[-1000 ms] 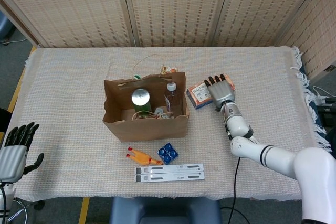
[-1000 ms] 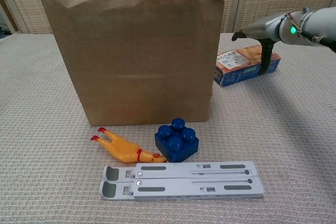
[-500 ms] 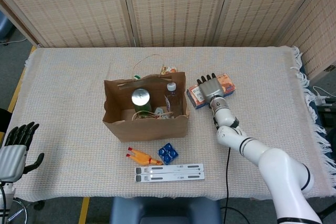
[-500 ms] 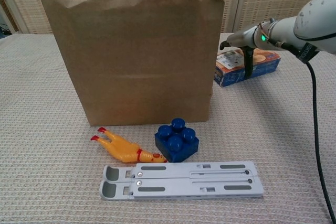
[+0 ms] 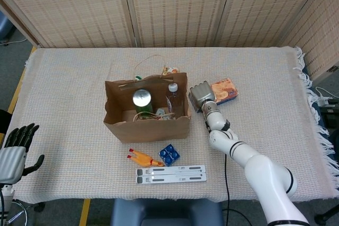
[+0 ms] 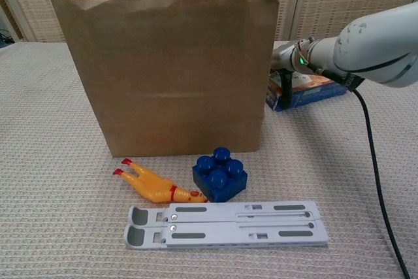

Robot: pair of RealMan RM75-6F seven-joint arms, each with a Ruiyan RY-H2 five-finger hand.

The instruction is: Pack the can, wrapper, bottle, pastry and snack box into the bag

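The brown paper bag (image 5: pixel 145 123) (image 6: pixel 166 63) stands open at mid-table. Inside it I see a can's silver top (image 5: pixel 142 98) and a clear bottle (image 5: pixel 172 95); other contents are unclear. The orange-and-blue snack box (image 5: pixel 224 89) (image 6: pixel 312 88) lies on the cloth just right of the bag. My right hand (image 5: pixel 200 95) (image 6: pixel 288 63) is closing around the box's left end, thumb hanging down its front. My left hand (image 5: pixel 13 149) hangs off the table's front-left corner, fingers apart and empty. A small orange packet (image 5: pixel 170 70) lies behind the bag.
In front of the bag lie a yellow rubber chicken (image 5: pixel 144 158) (image 6: pixel 157 186), a blue toy brick (image 5: pixel 169 154) (image 6: pixel 220 174) and a grey folding stand (image 5: pixel 171 173) (image 6: pixel 225 223). A woven cloth (image 5: pixel 69 93) covers the table. Folding screens stand behind.
My right hand has slid left along the snack box toward the bag, from the box's right end to its left end. The box and my left hand have stayed put.
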